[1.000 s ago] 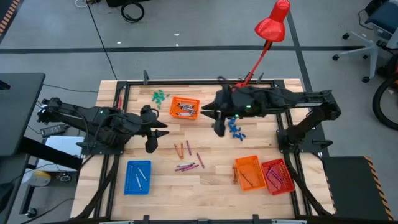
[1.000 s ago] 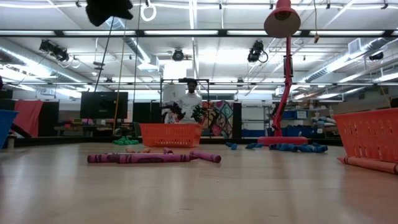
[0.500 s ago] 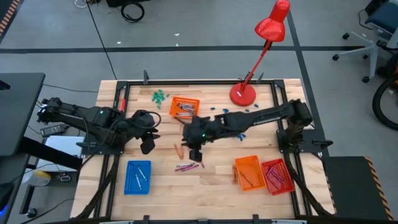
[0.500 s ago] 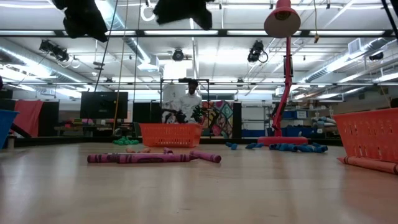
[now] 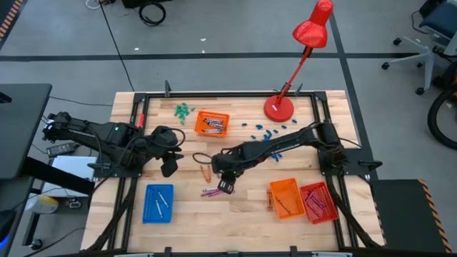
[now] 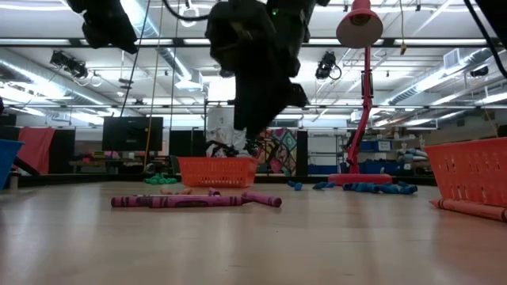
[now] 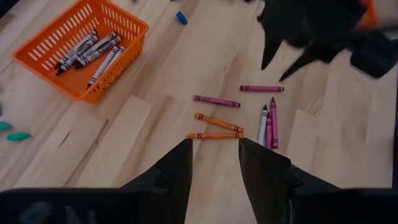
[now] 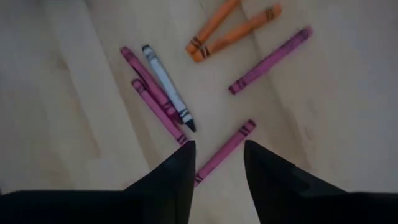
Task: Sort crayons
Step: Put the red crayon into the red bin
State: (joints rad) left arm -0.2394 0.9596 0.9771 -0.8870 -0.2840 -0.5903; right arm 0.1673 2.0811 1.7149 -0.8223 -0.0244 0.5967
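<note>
On bare wood — crayons (image 8: 163, 88) | thin paper-wrapped sticks — magenta, orange, grey-white

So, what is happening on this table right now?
The robot is sorting crayons. The right gripper hangs with open jaws over the loose crayons in the middle of the table, just above a purple crayon, holding nothing. The left gripper waits nearby, jaws open. Some crayons already lie in the orange basket and other baskets.
</note>
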